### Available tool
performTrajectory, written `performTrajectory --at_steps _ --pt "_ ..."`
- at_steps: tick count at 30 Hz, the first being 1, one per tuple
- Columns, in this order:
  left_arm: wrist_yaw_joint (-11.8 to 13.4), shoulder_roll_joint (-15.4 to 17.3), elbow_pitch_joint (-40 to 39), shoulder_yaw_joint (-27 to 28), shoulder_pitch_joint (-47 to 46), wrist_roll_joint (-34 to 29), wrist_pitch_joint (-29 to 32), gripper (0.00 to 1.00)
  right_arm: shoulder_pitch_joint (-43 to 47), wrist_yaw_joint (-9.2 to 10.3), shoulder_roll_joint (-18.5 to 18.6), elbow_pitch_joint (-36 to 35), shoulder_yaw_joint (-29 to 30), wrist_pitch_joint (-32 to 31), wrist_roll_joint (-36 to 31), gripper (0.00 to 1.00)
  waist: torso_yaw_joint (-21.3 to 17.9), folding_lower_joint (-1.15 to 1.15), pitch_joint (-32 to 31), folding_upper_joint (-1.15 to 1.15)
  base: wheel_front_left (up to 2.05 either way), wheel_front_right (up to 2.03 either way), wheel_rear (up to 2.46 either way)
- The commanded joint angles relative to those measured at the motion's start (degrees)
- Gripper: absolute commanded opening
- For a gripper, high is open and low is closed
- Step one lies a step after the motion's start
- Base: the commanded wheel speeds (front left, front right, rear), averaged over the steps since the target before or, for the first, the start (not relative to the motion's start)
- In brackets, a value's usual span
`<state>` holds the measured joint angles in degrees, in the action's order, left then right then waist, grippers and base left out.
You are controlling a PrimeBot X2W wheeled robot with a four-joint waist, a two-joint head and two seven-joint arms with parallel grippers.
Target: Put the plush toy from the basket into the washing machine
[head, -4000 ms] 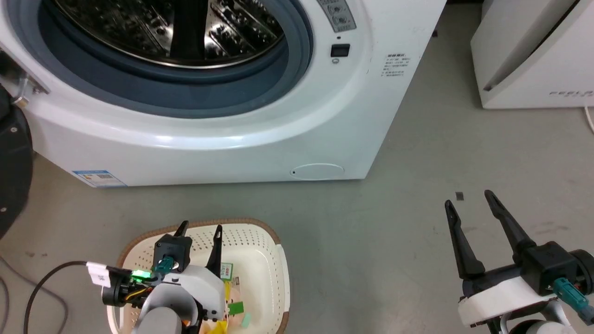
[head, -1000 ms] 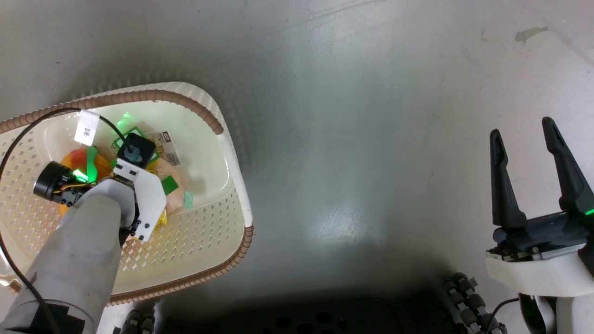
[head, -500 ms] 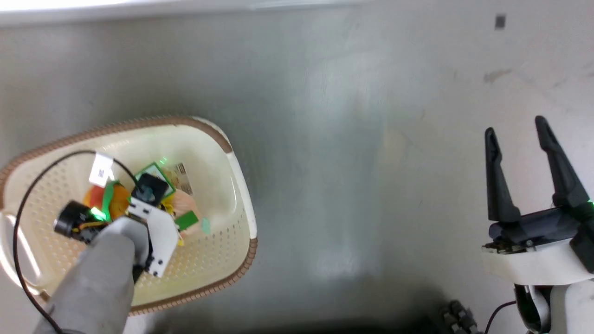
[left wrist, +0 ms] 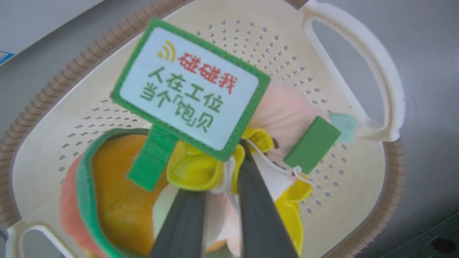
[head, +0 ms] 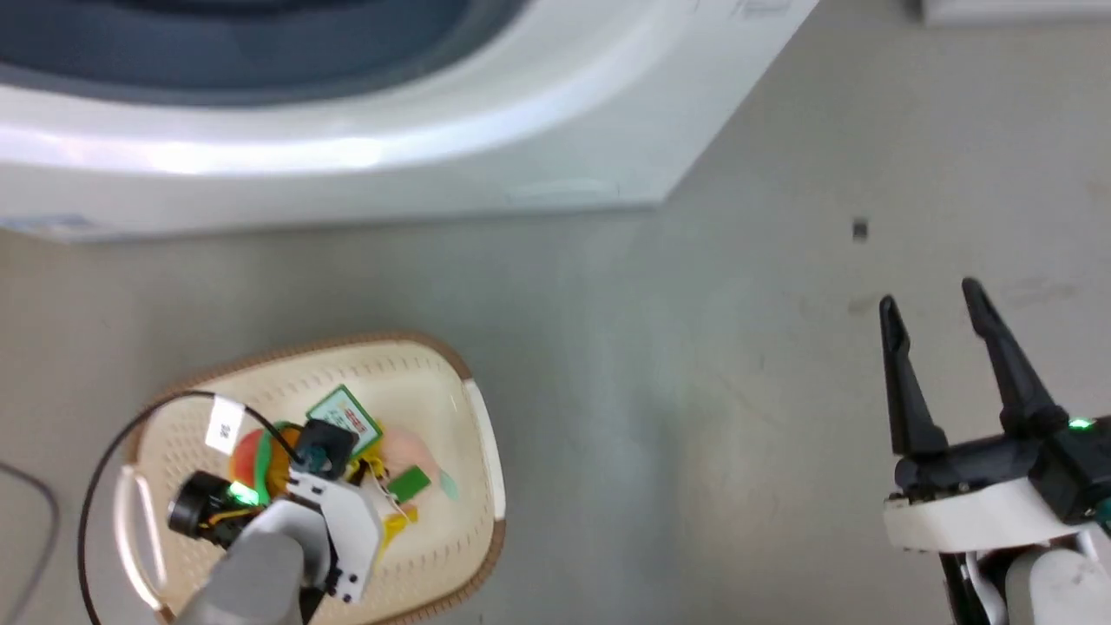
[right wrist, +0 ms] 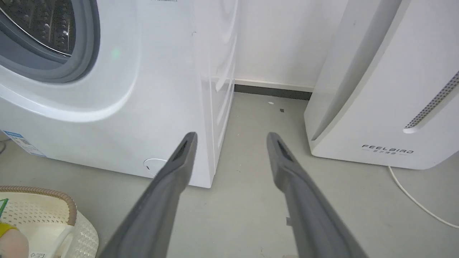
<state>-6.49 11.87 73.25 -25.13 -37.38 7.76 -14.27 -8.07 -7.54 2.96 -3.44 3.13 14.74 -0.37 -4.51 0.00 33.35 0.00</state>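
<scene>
The plush toy has an orange, red and green burger part joined to yellow and peach parts, with a green-white tag. It sits over the cream basket, which is on the floor in front of the washing machine. My left gripper points down into the basket and is shut on the toy's yellow and peach middle. I cannot tell whether the toy is off the basket's bottom. My right gripper stands open over bare floor at the right, with nothing between its fingers.
The grey porthole seal and steel drum of the washing machine are up left in the right wrist view. A plain white appliance stands to its right, with a white cable on the floor. A dark cable lies left of the basket.
The head camera tilted down and back up, so the washing machine's front shows again. Four seconds ago my left gripper stood open over the basket; now it is shut on the toy.
</scene>
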Motion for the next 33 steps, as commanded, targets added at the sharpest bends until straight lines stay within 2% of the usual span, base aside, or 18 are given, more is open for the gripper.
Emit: performTrajectory --at_steps 1,10,18,26,33 --pt "0.36 -0.13 -0.56 0.16 0.98 0.43 -0.48 0.00 0.69 0.05 -0.08 0.26 -0.07 0.26 0.40 1.00 0.86 0.00 -5.89 0.00 0.00 0.00 0.00" --pt "3.14 -1.37 -14.54 1.58 8.00 1.70 -0.71 0.00 3.92 0.05 -0.08 1.77 0.81 0.26 0.74 1.00 2.88 0.00 -14.31 0.00 0.00 0.00 0.00" --pt "6.58 -1.34 -31.67 4.49 16.21 2.68 -0.72 0.00 6.34 0.05 -0.08 2.65 1.36 0.26 1.40 1.00 3.72 0.00 -19.19 0.00 0.00 0.00 0.00" --pt "9.32 -0.48 -48.28 7.27 19.70 2.88 -0.73 0.00 6.96 0.05 -0.08 2.34 1.17 0.26 2.01 1.00 3.19 0.00 -19.71 0.00 0.00 0.00 0.00" --pt "10.89 2.24 -58.07 11.95 13.41 4.35 0.13 0.00 5.90 0.05 -0.08 1.29 1.11 0.26 2.27 1.00 0.96 0.00 -15.19 0.00 0.00 0.00 0.00"
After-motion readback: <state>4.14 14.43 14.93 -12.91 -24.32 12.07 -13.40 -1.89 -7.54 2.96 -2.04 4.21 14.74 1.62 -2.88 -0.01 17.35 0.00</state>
